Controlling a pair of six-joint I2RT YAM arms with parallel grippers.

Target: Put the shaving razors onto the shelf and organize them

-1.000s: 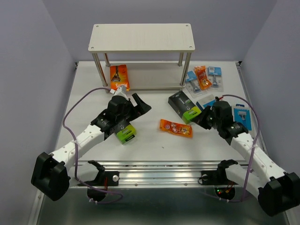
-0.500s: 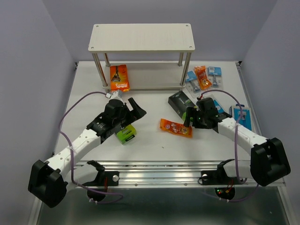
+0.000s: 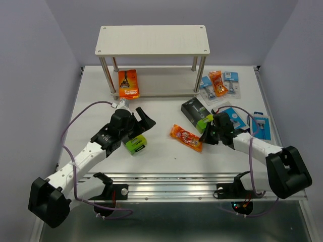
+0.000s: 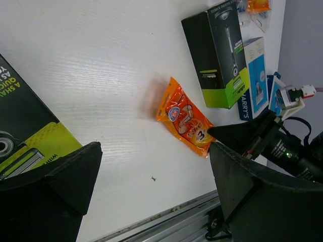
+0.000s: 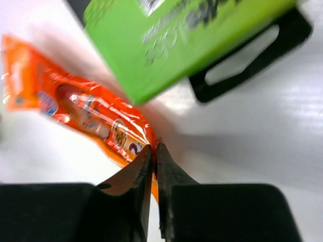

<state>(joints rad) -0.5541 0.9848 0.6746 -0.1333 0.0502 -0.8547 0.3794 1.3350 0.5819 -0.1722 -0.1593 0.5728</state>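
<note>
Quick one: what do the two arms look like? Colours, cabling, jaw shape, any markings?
They match. The left arm and right arm have white links between bulky black joint housings, with black wrists. A thin purple cable loops loosely alongside each. The jaws are matte black wedges that taper to narrow tips. No markings are legible on either arm.

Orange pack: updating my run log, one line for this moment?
right gripper: shut on orange pack | left gripper: open, holding nothing | shelf: one orange box
</note>
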